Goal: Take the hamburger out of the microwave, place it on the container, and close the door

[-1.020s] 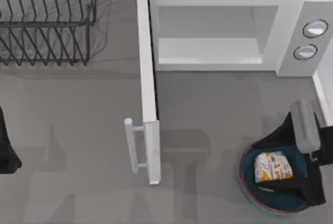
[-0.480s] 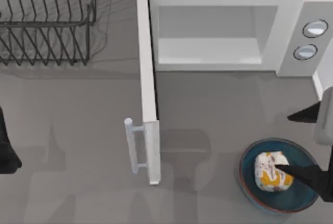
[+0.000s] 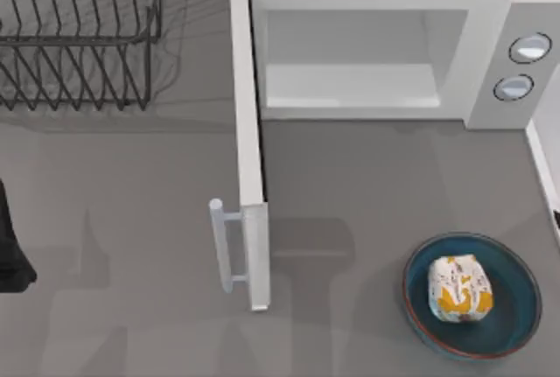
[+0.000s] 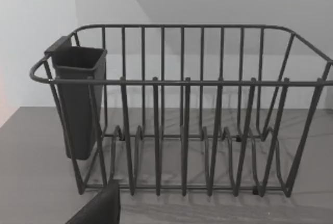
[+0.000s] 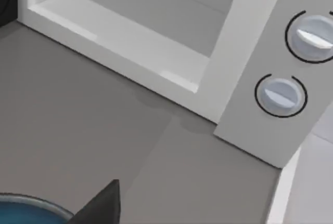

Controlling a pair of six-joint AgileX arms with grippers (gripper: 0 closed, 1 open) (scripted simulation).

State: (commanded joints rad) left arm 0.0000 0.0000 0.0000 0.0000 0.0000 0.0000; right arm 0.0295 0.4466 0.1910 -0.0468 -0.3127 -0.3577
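The hamburger (image 3: 458, 288), a white-wrapped lump with orange patches, sits in the blue container (image 3: 516, 307) at the table's front right, free of any gripper. The white microwave (image 3: 490, 53) stands at the back with a bare pale cavity, which is also seen in the right wrist view along with both knobs (image 5: 281, 95). Its door (image 3: 248, 150) stands swung wide open toward the front, handle (image 3: 220, 246) on its left face. My right gripper (image 5: 101, 206) has drawn off past the table's right edge, open, with the container's rim (image 5: 31, 203) just beside it. My left arm (image 3: 10, 254) is parked at the left edge.
A black wire dish rack (image 3: 79, 36) stands at the back left; the left wrist view looks straight at this rack (image 4: 182, 130) and its dark cutlery cup (image 4: 78, 99). Bare grey tabletop lies between the open door and the container.
My right gripper let go of the hamburger and pulled away to the right, out of the top view. The hamburger stayed in the container. Door and left arm have not moved.
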